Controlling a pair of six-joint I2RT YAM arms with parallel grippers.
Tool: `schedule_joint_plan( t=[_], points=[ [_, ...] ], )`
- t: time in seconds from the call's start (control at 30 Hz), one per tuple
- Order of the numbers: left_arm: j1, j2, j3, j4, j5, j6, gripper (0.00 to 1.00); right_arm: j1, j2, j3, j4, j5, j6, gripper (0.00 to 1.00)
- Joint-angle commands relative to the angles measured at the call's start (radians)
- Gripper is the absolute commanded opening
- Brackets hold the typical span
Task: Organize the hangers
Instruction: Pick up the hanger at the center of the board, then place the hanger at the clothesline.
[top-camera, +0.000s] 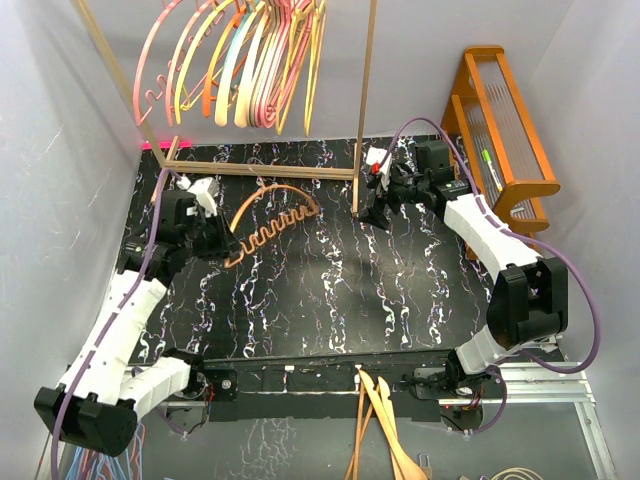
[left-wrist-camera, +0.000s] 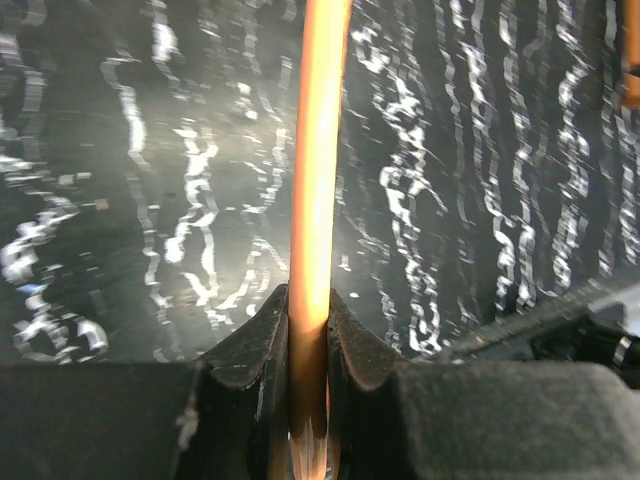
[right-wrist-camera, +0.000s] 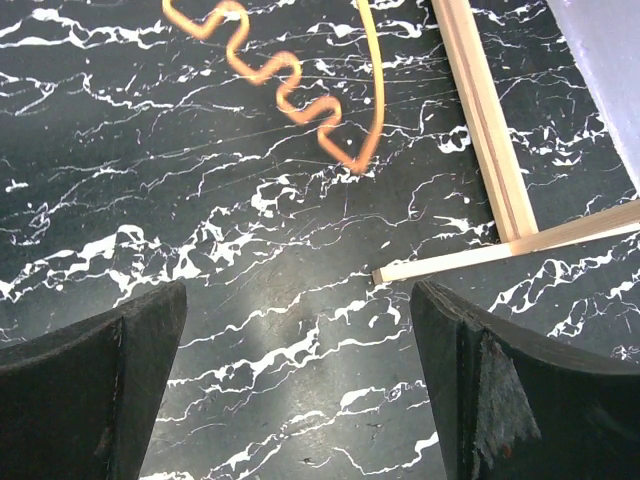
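An orange hanger (top-camera: 270, 225) with a wavy notched bar is held above the black marbled table, left of centre. My left gripper (top-camera: 222, 243) is shut on its left end; in the left wrist view the orange bar (left-wrist-camera: 315, 200) runs up from between my closed pads (left-wrist-camera: 240, 350). Several pink, yellow, orange and tan hangers (top-camera: 245, 60) hang on the wooden rack's top rail at the back. My right gripper (top-camera: 372, 212) is open and empty by the rack's right post; its view shows the orange hanger's right tip (right-wrist-camera: 330, 120) ahead of my fingertips (right-wrist-camera: 480, 350).
The wooden rack frame (top-camera: 360, 110) has a base bar (top-camera: 260, 168) across the table's back and a foot (right-wrist-camera: 490, 250) near my right gripper. An orange wooden shelf (top-camera: 500, 120) stands at the right. Light wooden hangers (top-camera: 380, 420) lie at the near edge.
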Motion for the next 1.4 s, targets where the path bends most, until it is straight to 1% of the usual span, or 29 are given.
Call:
schedule_joint_plan(
  t=[0.0,0.1,0.17,0.23,0.33,0.37,0.43,0.53,0.57,0.6,0.73,0.8,0.9,1.0,1.2,1.37],
  points=[
    [0.004,-0.07,0.091,-0.191,-0.341,0.072,0.0,-0.001,-0.036,0.093,-0.031,0.004,0.061,0.98],
    [0.005,-0.111,0.111,-0.281,-0.538,0.061,0.0,-0.002,-0.037,0.109,-0.033,-0.013,0.073,0.98],
    [0.005,-0.129,0.11,-0.322,-0.626,0.046,0.0,-0.001,-0.034,0.114,-0.033,-0.024,0.078,0.98],
    [0.005,-0.135,0.094,-0.335,-0.698,0.026,0.0,0.0,-0.032,0.118,-0.029,-0.038,0.08,0.98],
    [0.026,-0.113,0.047,-0.262,-0.725,0.038,0.0,-0.001,-0.032,0.116,-0.014,-0.053,0.092,0.98],
    [0.053,-0.096,0.03,-0.211,-0.692,0.06,0.0,-0.001,-0.034,0.114,-0.008,-0.057,0.095,0.99],
    [0.169,-0.051,0.027,-0.121,-0.541,0.095,0.0,0.0,-0.045,0.102,0.006,-0.062,0.105,0.98],
    [0.421,0.0,0.034,-0.001,-0.271,0.122,0.0,0.0,-0.072,0.082,0.02,-0.067,0.111,0.98],
    [0.474,0.019,0.057,0.02,-0.217,0.13,0.0,-0.001,-0.082,0.074,0.023,-0.066,0.11,0.98],
    [0.491,0.04,0.086,0.028,-0.205,0.136,0.0,0.0,-0.092,0.068,0.023,-0.064,0.106,0.98],
    [0.492,0.074,0.211,0.029,-0.181,0.176,0.0,-0.001,-0.114,0.041,0.027,-0.043,0.101,0.98],
    [0.488,0.073,0.284,-0.009,-0.194,0.213,0.0,-0.001,-0.12,0.033,0.03,-0.038,0.101,0.99],
    [0.456,0.058,0.363,-0.029,-0.278,0.265,0.0,0.0,-0.122,0.029,0.027,-0.045,0.102,0.98],
    [0.428,0.051,0.421,-0.012,-0.342,0.318,0.0,0.0,-0.117,0.032,0.026,-0.047,0.105,0.99],
    [0.43,0.064,0.52,0.064,-0.452,0.383,0.0,0.0,-0.122,0.014,0.055,-0.059,0.131,0.98],
    [0.425,0.063,0.588,0.06,-0.53,0.443,0.0,0.0,-0.14,-0.003,0.065,-0.049,0.134,0.99]
  ],
)
